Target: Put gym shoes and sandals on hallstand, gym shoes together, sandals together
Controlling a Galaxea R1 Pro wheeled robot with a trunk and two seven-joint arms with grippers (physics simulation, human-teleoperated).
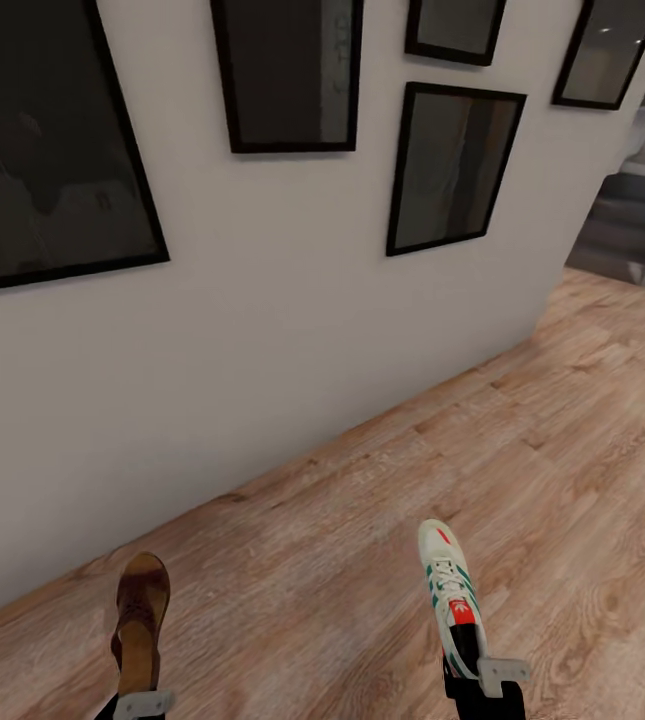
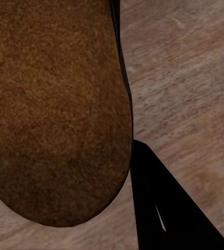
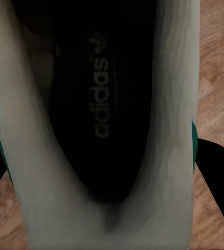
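Observation:
A brown sandal (image 1: 142, 600) hangs toe-up over the corridor floor (image 1: 362, 540) at the lower left, and my left gripper (image 1: 140, 688) is shut on its heel end. In the left wrist view the sandal (image 2: 54, 104) is close up, with one dark finger (image 2: 164, 208) beside it. At the lower right, my right gripper (image 1: 472, 662) is shut on the heel of a white gym shoe (image 1: 447, 580) with green stripes and a red tongue patch. The right wrist view looks into the shoe's dark inside (image 3: 101, 104), with fingers (image 3: 216, 166) on both sides. The hallstand is out of view.
A white wall (image 1: 262, 330) with several dark framed pictures (image 1: 452, 165) runs diagonally ahead and to the left. Wood-plank floor stretches to the right toward an opening (image 1: 632, 220) into another room at the far right.

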